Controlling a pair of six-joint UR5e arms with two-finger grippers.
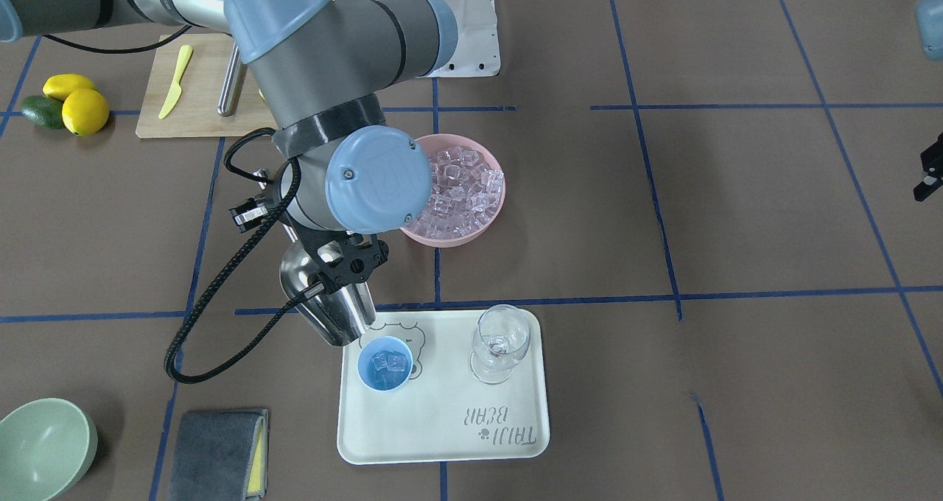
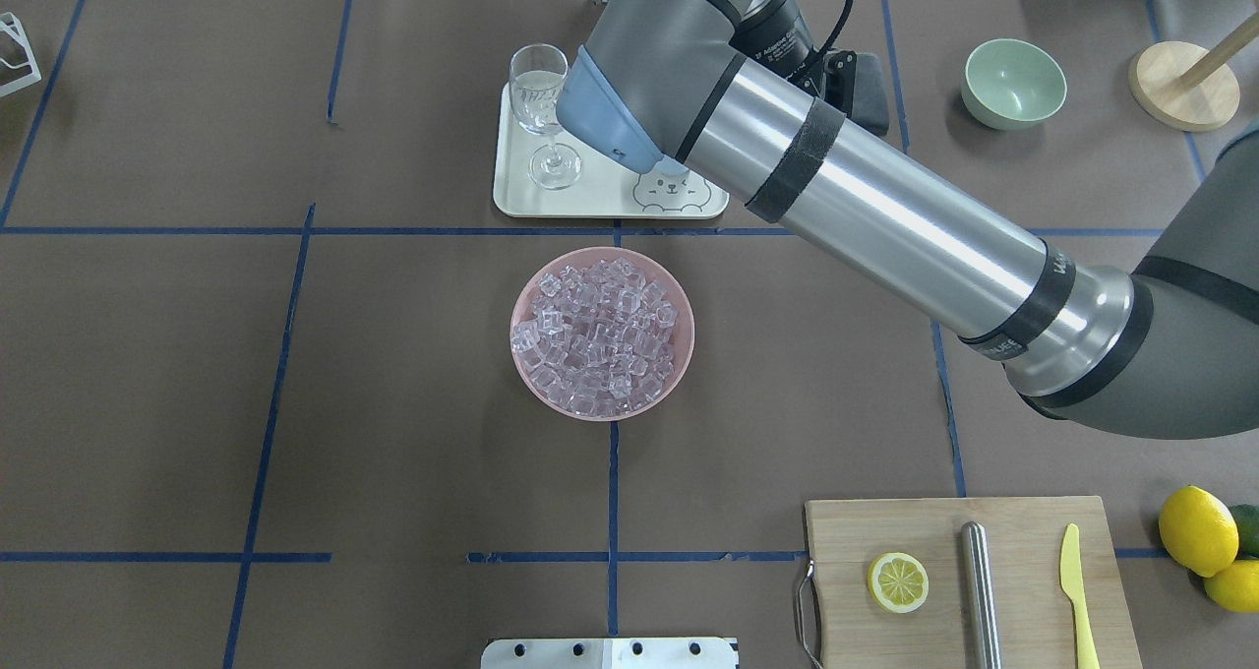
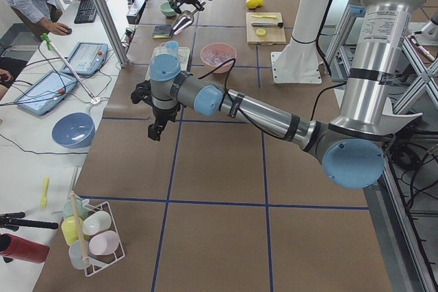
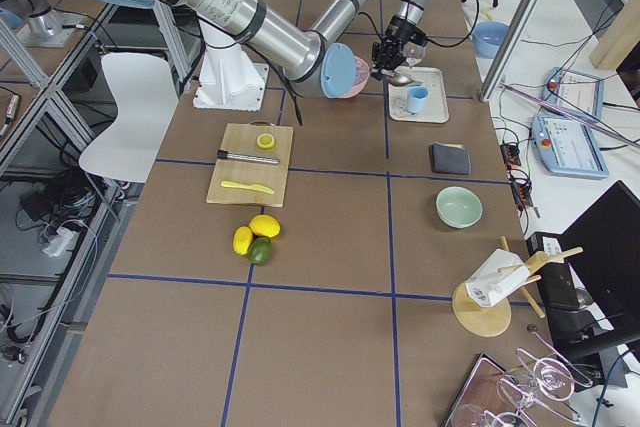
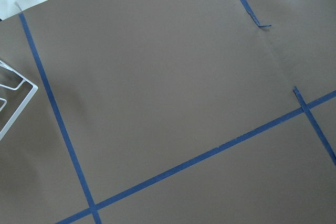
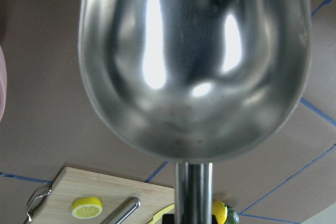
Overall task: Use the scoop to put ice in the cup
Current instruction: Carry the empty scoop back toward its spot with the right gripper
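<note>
1. Right fingers [image 1: 345,259]: closed on the thin handle of the scoop [image 1: 333,306]. In the right wrist view I see the handle running straight back toward the camera.
2. Scoop: held off the tabletop [image 5: 157,103] and tipped with its mouth down toward the tray [image 1: 442,427]. From the wrist camera, the trough shows as bare, shiny steel.
3. Scoop lip: it hangs over the tray's corner, just beside the cup [image 1: 384,367], on the cup's side toward the robot's right. I cannot tell whether lip and rim touch.
4. Cup: upright on the tray, by the bear drawing. A few cubes of ice [image 1: 390,361] lie inside it.
5. Stemmed glass [image 1: 499,342]: upright on the same tray, apart from the cup.
6. Pink bowl [image 1: 453,239]: on the tabletop just behind the tray, toward the robot, and heaped with more ice. The right arm's wrist joint covers part of it in the front view.
7. Left fingers [image 3: 156,131]: they hang over bare tabletop, well apart from the tray. They are wide open. The left wrist view gives mostly brown tabletop crossed by blue tape lines.
</note>
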